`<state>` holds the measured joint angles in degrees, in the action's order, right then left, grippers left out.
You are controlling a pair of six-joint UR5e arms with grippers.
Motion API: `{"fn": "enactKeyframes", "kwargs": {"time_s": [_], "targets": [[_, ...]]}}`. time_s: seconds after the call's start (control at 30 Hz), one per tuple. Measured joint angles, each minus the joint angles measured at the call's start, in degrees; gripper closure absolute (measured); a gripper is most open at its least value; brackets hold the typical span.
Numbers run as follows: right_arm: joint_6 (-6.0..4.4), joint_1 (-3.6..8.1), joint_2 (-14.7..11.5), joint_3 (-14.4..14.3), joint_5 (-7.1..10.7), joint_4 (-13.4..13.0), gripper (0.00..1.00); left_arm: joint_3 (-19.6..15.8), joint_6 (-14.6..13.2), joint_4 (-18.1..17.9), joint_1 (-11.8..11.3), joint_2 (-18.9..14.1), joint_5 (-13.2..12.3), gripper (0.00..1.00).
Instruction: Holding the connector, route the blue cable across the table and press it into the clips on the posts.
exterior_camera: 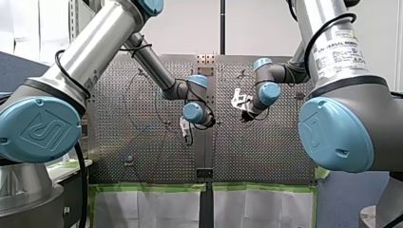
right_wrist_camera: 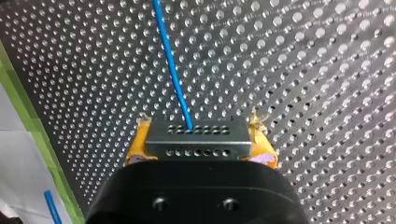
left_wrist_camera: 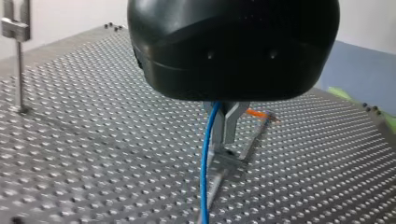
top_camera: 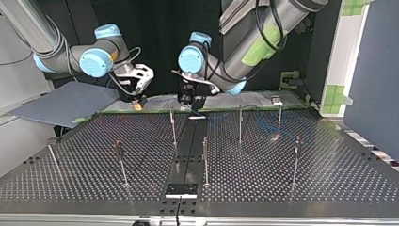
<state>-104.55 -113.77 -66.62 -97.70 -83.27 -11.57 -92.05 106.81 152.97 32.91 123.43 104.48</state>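
- Yellow pads [right_wrist_camera: 134,147] of my right gripper [right_wrist_camera: 198,140] press in on both ends of the connector [right_wrist_camera: 198,133], a grey metal block with two rows of small holes. The block is pinched crosswise just ahead of the black housing.
- From the middle of the connector's far face, the blue cable [right_wrist_camera: 170,65] runs straight ahead over the perforated table [right_wrist_camera: 317,70].
- Green tape [right_wrist_camera: 28,116] lines the table's edge beside this gripper.
- In the left wrist view, my left gripper [left_wrist_camera: 226,130] has its metal fingers [left_wrist_camera: 233,121] drawn close together on the blue cable. The cable comes out between them and hangs down towards the plate.
- The fingertips stand low over the table. Whether they touch it is not clear.
- A post [left_wrist_camera: 19,70] stands well apart from the left gripper, with a clip [left_wrist_camera: 14,28] at its top.
- In the top view, both grippers hang near the table's far edge. My left gripper is over the dark middle seam [top_camera: 188,141], and my right gripper is at its left, near but apart.
- Thin upright posts [top_camera: 240,125] are spread across the plate. A faint blue line of cable lies on the table among those at the view's right.
- Whether the cable sits in any clip is too small to tell.
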Motion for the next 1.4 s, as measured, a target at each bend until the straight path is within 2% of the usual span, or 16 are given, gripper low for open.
{"fn": "enactKeyframes", "kwargs": {"time_s": [0.27,0.5,0.93,1.23,1.4], "targets": [[-0.04,0.69,2.0,0.0,-0.20,-0.7,1.00,0.8,0.0,-0.6,-0.4,3.9,-0.9,1.00],[-0.31,1.22,3.0,0.0,-0.74,-2.7,1.00,2.8,-0.2,-0.8,-1.4,6.7,-1.6,1.00],[-0.57,3.26,3.7,0.3,-0.86,-5.0,1.00,8.0,-0.3,1.0,-3.4,7.1,-1.6,1.00],[-0.58,4.97,4.1,0.7,-0.86,-5.4,1.00,9.2,-0.5,1.3,-4.3,7.1,-3.3,1.00],[-0.58,5.45,4.1,1.0,-0.85,-5.5,1.00,10.5,-0.5,1.5,-5.1,7.2,-4.5,1.00]]}}
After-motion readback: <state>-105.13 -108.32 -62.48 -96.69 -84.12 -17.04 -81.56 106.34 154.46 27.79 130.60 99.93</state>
